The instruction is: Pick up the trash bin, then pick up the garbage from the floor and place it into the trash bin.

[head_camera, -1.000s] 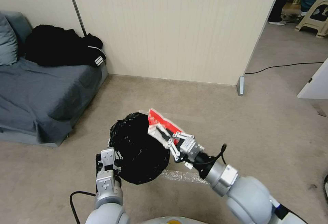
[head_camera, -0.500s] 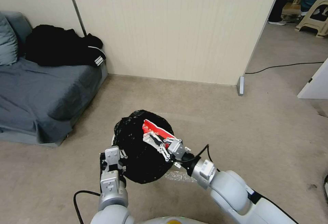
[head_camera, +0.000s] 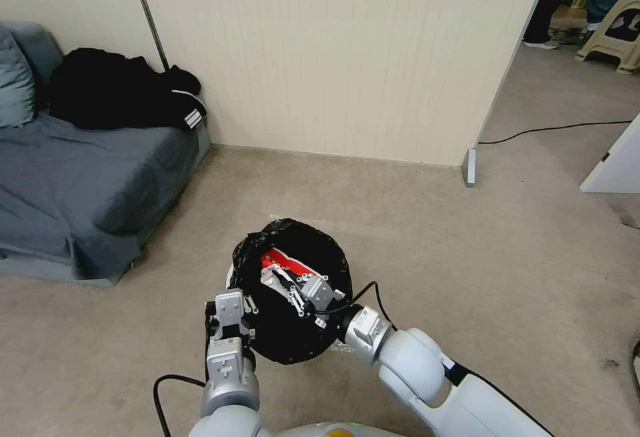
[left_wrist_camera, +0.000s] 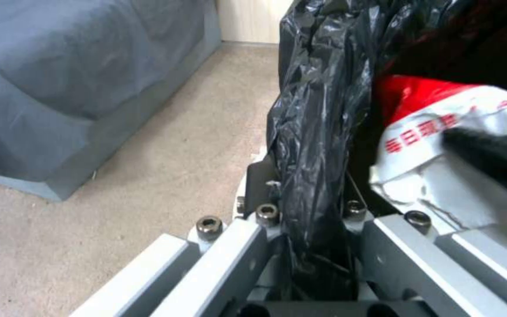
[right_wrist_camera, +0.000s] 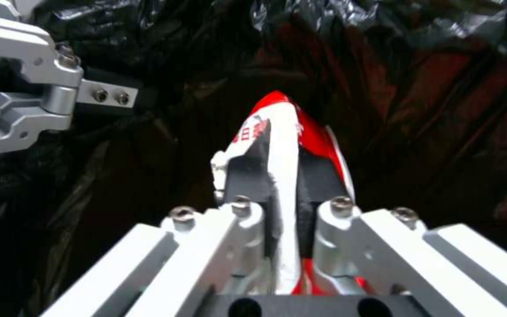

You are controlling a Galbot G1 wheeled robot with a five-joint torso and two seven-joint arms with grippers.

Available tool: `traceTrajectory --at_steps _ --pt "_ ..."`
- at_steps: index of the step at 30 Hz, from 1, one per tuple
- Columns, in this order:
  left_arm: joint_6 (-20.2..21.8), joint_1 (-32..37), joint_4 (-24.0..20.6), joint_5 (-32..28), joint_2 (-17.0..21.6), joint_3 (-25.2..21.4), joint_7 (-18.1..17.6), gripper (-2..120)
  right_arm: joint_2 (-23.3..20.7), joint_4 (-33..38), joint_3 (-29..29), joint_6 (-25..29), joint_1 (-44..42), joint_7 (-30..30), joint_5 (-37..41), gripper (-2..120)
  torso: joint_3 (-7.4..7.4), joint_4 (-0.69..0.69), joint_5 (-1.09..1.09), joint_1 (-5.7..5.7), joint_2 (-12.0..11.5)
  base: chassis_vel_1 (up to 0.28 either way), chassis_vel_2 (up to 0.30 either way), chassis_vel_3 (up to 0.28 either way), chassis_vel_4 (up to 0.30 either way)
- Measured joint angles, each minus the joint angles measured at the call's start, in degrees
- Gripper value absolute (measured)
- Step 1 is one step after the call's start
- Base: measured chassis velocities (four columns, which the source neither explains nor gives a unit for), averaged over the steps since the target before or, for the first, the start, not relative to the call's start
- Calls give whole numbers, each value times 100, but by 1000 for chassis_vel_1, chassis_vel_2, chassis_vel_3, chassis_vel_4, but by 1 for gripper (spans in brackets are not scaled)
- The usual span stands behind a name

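**Wrapper inside the bin, not yet let go**

The floor (head_camera: 467, 257) lies bare around the trash bin (head_camera: 291, 303), held up by the left hand (head_camera: 230, 317) clamped on its rim. The right hand (head_camera: 287, 283) pinches the red-and-white wrapper (head_camera: 283, 265) inside; crinkled film may cling to the pads and ride back out.

Red printed characters on the white band of the wrapper (left_wrist_camera: 441, 132): the first two read "每日"; the two after are blurred. The same red print shows on the wrapper's edge in the right wrist view (right_wrist_camera: 247, 132), too foreshortened to read. No other text legible
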Motion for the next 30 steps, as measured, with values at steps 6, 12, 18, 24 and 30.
traceTrajectory --at_steps 6,12,18,24,30 --pt "-3 -15 28 80 3 41 23 1 -22 6 -16 -33 -13 41 2 30 0 0 0 0 0 0 0 0 0" --pt "-6 -19 29 96 9 41 48 1 -103 69 -27 -33 -102 48 -13 52 0 0 1 0 0 0 0 0 0" --pt "5 -11 -38 93 16 -4 53 1 -199 119 -23 -23 -151 44 -40 73 0 0 1 0 0 0 0 0 0" --pt "23 -17 -53 68 25 -106 53 1 -294 290 44 -4 -220 30 -70 90 0 1 1 0 0 0 0 0 0" --pt "21 -103 114 24 47 -320 55 1 -531 1030 484 106 -608 -2 -197 100 0 1 0 0 0 0 0 0 0"
